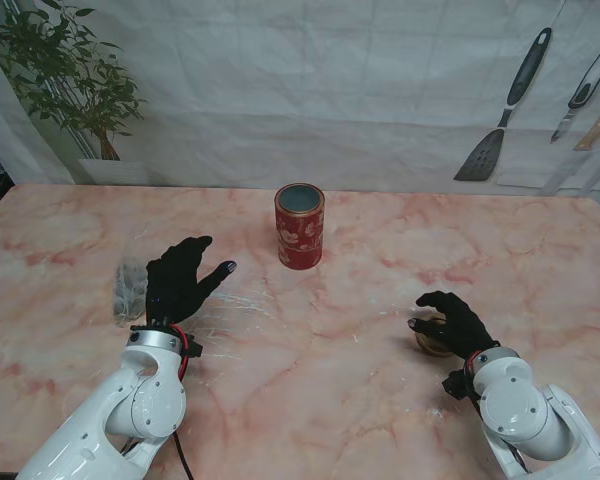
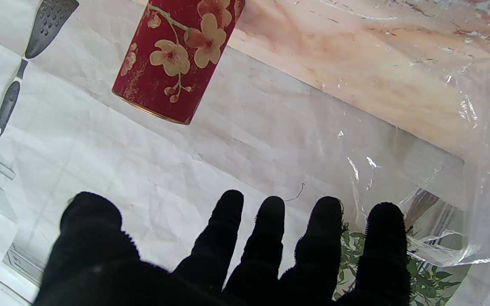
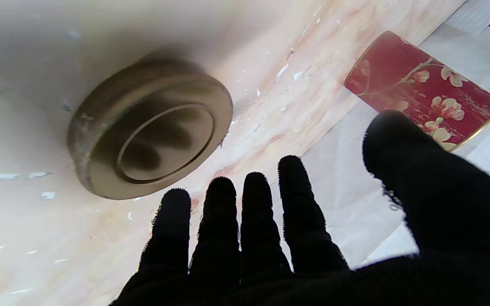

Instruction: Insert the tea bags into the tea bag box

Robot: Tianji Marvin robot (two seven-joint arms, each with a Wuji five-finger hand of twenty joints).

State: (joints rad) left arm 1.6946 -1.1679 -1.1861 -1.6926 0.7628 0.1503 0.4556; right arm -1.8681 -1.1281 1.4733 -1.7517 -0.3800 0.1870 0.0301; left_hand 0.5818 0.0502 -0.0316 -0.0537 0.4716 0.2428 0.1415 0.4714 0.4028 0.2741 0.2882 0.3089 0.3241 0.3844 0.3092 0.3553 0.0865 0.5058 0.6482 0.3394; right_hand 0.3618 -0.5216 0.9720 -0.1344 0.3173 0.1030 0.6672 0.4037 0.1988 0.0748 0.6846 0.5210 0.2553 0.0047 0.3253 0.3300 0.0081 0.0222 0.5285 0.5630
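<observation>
The red flowered tea box stands upright at the table's middle with its top open; it also shows as the tea box and the tea box. A greyish bundle in a clear plastic bag lies at the left; bag film fills one side of the left wrist view. My left hand hovers just right of the bundle, fingers spread, holding nothing. My right hand hangs over the round brown lid, which lies flat. The lid sits beyond the straight fingers, untouched.
A potted plant is printed on the backdrop at the back left. Spatulas and utensils are printed on the white backdrop at the back right. Crinkled plastic film spreads on the marble between my left hand and the tea box.
</observation>
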